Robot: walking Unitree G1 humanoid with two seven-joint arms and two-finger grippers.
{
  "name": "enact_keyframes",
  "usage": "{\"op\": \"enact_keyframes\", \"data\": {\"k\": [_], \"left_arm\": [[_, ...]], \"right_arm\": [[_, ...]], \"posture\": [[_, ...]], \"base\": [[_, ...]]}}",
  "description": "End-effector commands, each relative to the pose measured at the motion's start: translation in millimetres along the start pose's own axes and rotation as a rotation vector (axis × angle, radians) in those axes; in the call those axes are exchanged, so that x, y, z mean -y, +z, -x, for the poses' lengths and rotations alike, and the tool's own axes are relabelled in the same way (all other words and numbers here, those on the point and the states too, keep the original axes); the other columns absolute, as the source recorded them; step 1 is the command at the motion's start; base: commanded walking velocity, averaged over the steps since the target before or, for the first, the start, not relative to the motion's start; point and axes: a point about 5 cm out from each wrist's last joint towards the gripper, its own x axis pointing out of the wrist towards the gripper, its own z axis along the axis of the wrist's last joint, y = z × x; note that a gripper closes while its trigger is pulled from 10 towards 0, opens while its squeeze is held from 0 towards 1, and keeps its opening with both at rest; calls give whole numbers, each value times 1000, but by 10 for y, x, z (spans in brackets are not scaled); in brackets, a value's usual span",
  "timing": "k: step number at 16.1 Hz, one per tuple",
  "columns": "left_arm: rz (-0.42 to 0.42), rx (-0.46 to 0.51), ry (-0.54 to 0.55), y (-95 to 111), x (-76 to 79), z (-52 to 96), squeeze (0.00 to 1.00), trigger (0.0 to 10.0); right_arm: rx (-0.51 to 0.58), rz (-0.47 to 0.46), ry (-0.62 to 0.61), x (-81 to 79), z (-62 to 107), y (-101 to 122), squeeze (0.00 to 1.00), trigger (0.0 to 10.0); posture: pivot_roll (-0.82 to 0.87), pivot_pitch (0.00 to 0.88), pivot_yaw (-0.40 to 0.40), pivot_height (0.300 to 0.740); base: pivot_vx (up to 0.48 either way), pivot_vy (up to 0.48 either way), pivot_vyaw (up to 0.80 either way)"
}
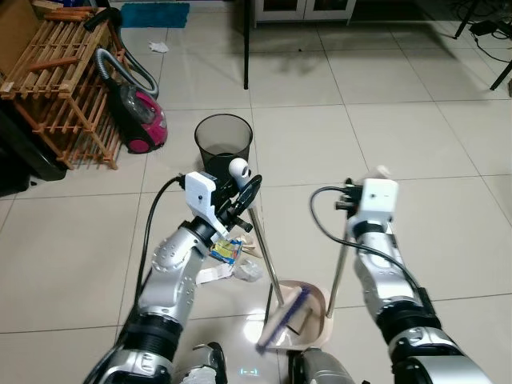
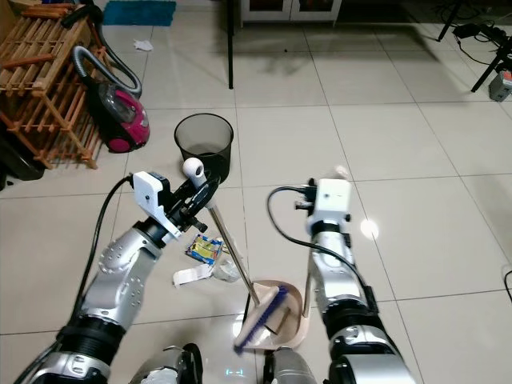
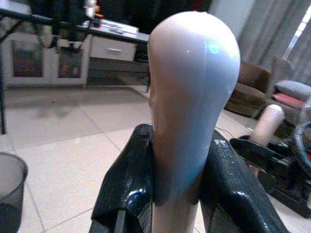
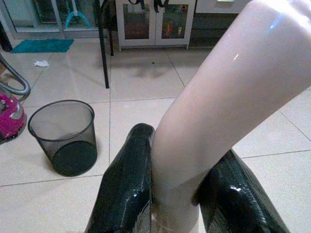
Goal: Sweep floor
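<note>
Broom [image 1: 264, 254] and dustpan [image 1: 306, 314] both held, trash on the tiles beside them.

The left gripper [image 3: 177, 194] is clenched on the broom's pale rounded handle top, and the shaft slants down from it to purple bristles [image 1: 284, 316] resting in the beige dustpan. The right gripper [image 4: 181, 194] is clamped around the dustpan handle [image 1: 340, 264], a pale rod whose upper end is cut off in the right wrist view; the pan sits on the floor below and between the two grippers, its near edge partly hidden by the robot's body. Just below the left gripper lie a yellow-blue wrapper [image 1: 226, 250] and crumpled white scraps [image 1: 240, 270], partly covered by the left arm. A black mesh bin [image 1: 223, 142] stands just beyond that gripper. Farther off to its left are a pink vacuum [image 1: 142, 116] and a wooden rack [image 1: 56, 84], cut off at the frame edge.
</note>
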Motion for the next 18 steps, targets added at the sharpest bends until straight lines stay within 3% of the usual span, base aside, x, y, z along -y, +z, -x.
{"op": "enact_keyframes", "data": {"k": [1,4,5,6,7,10,11,13,16,17,18], "left_arm": [[-21,54,-44,192,-34,-79,0,10000],[-58,105,-77,476,-146,-165,0,10000],[-80,114,-100,695,-237,-215,0,10000],[-98,114,-102,772,-272,-223,0,10000],[-147,97,-54,940,-407,-233,0,10000],[-243,88,62,1161,-623,-170,0,10000],[-284,83,120,1236,-719,-78,0,10000],[-333,18,216,1202,-814,115,0,10000],[-320,-20,312,1048,-820,314,0,10000],[-322,-51,383,914,-799,458,0,10000],[-311,-82,418,836,-779,523,0,10000]], "right_arm": [[-44,-12,-24,117,59,-91,0,10000],[-39,-7,-40,266,76,-83,0,10000],[-44,-24,-28,331,95,-90,0,10000],[-46,-27,-16,346,107,-95,0,10000],[-48,-47,7,381,127,-93,0,10000],[-40,-87,24,474,123,-41,0,10000],[-32,-98,46,542,101,31,0,10000],[-30,-95,104,681,51,234,0,10000],[17,-96,153,782,-12,590,0,10000],[71,-110,197,778,-59,884,0,10000],[94,-138,205,763,-87,1022,0,10000]], "posture": [[-64,116,17,740],[-71,85,23,740],[-69,66,24,740],[-67,60,24,740],[-63,42,22,740],[-53,25,17,740],[-46,14,14,740],[-34,3,7,740],[-30,0,1,740],[-28,0,-1,740],[-32,0,-2,740]], "base": [[0,0,0],[0,0,0],[0,0,0],[0,0,0],[0,0,0],[0,0,0],[0,0,0],[0,0,0],[0,0,0],[0,0,0],[0,0,0]]}}
